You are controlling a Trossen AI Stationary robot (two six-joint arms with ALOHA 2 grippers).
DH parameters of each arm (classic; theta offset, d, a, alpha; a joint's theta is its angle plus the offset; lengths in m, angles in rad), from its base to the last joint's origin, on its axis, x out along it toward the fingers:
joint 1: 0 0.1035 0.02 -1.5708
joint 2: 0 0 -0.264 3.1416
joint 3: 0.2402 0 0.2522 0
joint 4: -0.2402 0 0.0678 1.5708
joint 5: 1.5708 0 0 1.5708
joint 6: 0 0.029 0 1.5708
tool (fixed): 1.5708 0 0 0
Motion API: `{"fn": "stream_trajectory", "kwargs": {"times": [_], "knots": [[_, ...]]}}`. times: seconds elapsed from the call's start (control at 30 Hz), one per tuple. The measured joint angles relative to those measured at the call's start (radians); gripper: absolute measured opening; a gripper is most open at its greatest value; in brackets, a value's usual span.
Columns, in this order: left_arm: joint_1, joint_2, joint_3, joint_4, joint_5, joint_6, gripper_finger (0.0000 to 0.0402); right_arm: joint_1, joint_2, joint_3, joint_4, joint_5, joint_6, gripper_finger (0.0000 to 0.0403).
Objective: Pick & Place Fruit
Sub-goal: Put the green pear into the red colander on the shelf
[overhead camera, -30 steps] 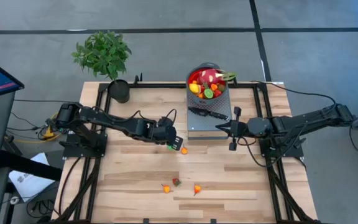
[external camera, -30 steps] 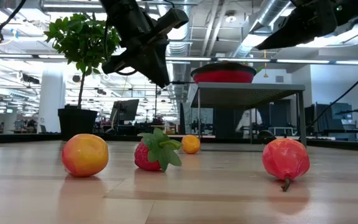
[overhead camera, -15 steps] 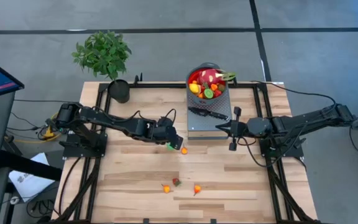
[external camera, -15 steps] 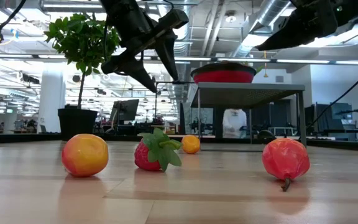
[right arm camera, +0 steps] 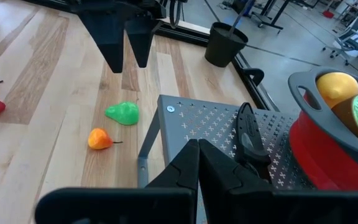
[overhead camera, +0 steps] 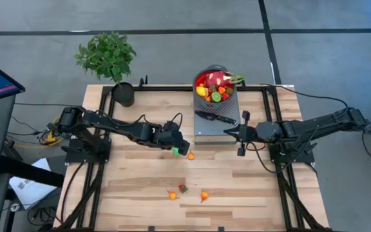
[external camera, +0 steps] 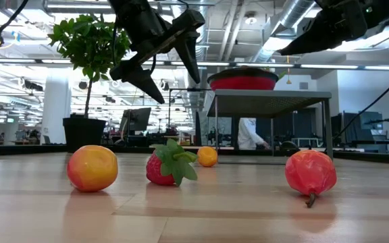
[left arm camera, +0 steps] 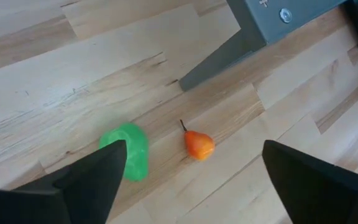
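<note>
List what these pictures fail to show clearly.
- Green fruit: left wrist view, its near edge hidden behind a finger of the left gripper.
- Bowl: low view, contents hidden by its rim.
- Knife: right wrist view, partly hidden by the right gripper.

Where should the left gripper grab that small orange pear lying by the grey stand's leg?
Grip the orange pear across its round belly, coming straight down from above. It lies on its side on the bare table, thin stem pointing away, so the stem gives no hold. The left gripper is open above it; the green fruit lies close beside, so keep the fingers off that side.
</note>
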Motion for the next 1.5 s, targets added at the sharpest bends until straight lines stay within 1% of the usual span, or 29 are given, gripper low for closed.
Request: {"fn": "stream_trajectory", "kwargs": {"times": [0.13,0.23,0.5,0.87,1.07,1.2,1.5], "knots": [[0.000,0.000,0.000,0.000,0.002,0.000,0.0390,0.000,0.000,0.000,0.000,0.000,0.000,0.0000],[0.000,0.000,0.000,0.000,0.002,0.000,0.0396,0.000,0.000,0.000,0.000,0.000,0.000,0.0000],[-0.001,0.000,0.000,0.005,0.002,0.000,0.0390,0.000,0.000,0.000,0.000,0.000,0.003,0.0000],[-0.035,0.000,0.000,0.008,-0.004,0.000,0.0387,0.000,0.000,0.000,0.000,0.000,0.011,0.0000],[-0.048,0.000,0.000,0.006,-0.075,-0.001,0.0387,0.000,0.000,0.000,0.000,0.000,0.011,0.0000],[-0.047,0.028,-0.001,0.000,-0.084,-0.001,0.0387,0.000,0.000,0.000,0.000,0.000,0.011,0.0000],[-0.039,0.148,-0.001,0.003,-0.083,-0.023,0.0387,0.000,0.000,0.000,0.000,0.000,0.011,0.0000]]}}
